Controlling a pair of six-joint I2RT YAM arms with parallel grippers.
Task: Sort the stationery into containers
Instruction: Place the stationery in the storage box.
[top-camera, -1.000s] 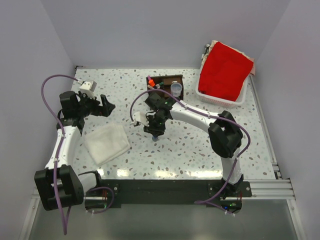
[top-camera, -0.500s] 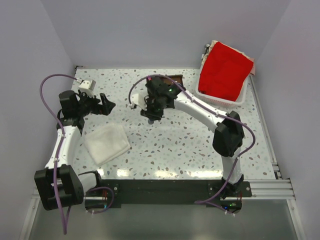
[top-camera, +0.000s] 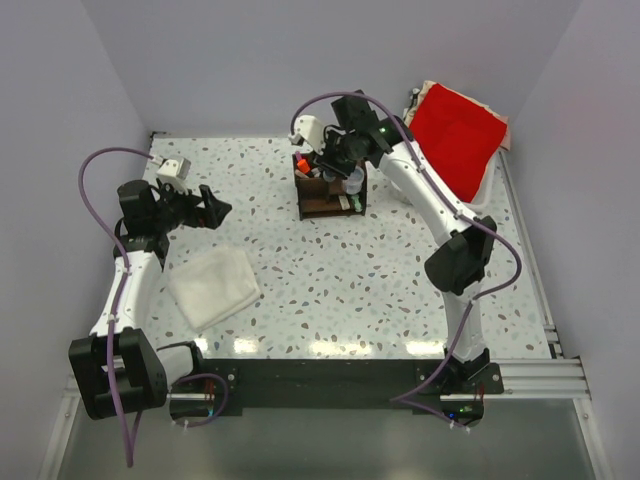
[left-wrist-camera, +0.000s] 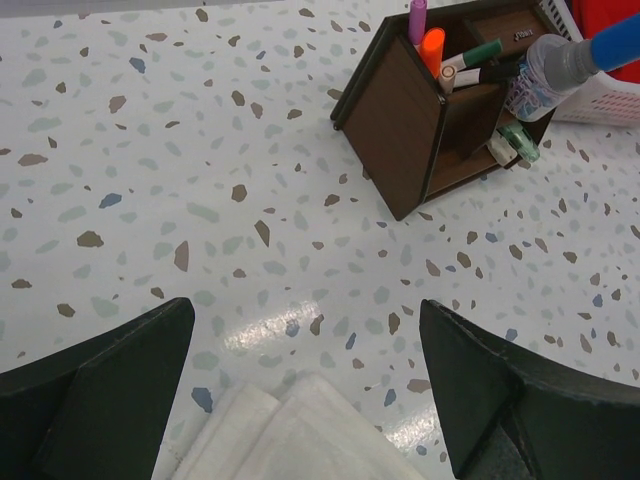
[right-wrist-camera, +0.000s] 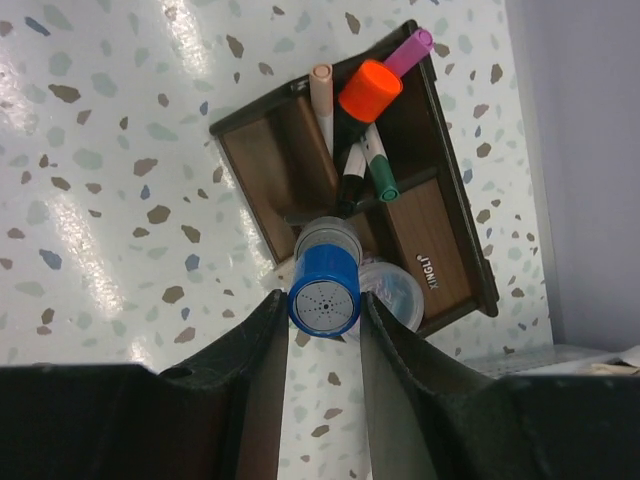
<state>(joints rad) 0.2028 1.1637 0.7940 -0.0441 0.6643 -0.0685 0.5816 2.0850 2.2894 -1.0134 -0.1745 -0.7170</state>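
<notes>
The dark brown wooden organizer stands at the back middle of the table. An orange highlighter, a purple pen and thin pens lean in its compartments, and a small round pot sits in a lower one. My right gripper hovers above it, shut on the blue-capped grey stick, which points down at the organizer. The left wrist view shows this stick tilted over the organizer, with a mint-green piece in a low shelf. My left gripper stands open and empty over the table at the left.
A folded white cloth lies front left, just under my left gripper. A white basket holding a red cloth stands at the back right, close beside the organizer. Walls enclose the table on three sides.
My right arm has risen from the middle of the table and swung back over the organizer, carrying the blue-capped stick. The left arm has not moved.
</notes>
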